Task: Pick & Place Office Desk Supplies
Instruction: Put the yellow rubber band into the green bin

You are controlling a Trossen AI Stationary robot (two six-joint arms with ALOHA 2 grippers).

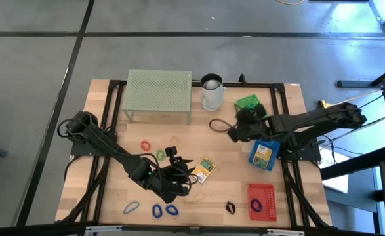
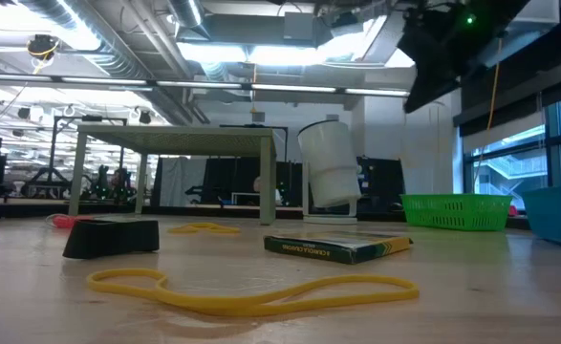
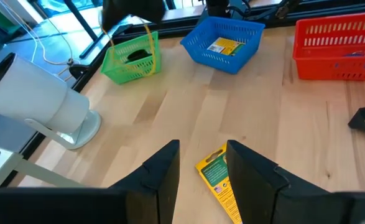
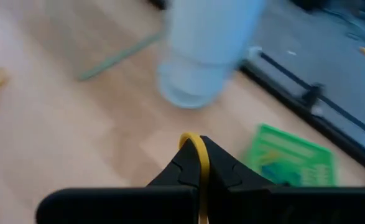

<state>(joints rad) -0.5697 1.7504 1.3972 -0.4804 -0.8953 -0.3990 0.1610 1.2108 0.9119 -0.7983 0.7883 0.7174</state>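
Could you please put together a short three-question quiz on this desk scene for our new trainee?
1. True or false: the right pincer is shut on a yellow rubber band.
2. Which basket holds a yellow card pack? A) the green basket B) the blue basket C) the red basket
3. Fill in: the left pincer stands open over a ____ lying on the table.

Key
1. True: the band runs up between its closed fingers.
2. B: the pack lies inside the blue basket.
3. Yellow card pack: it shows between the two spread fingers.
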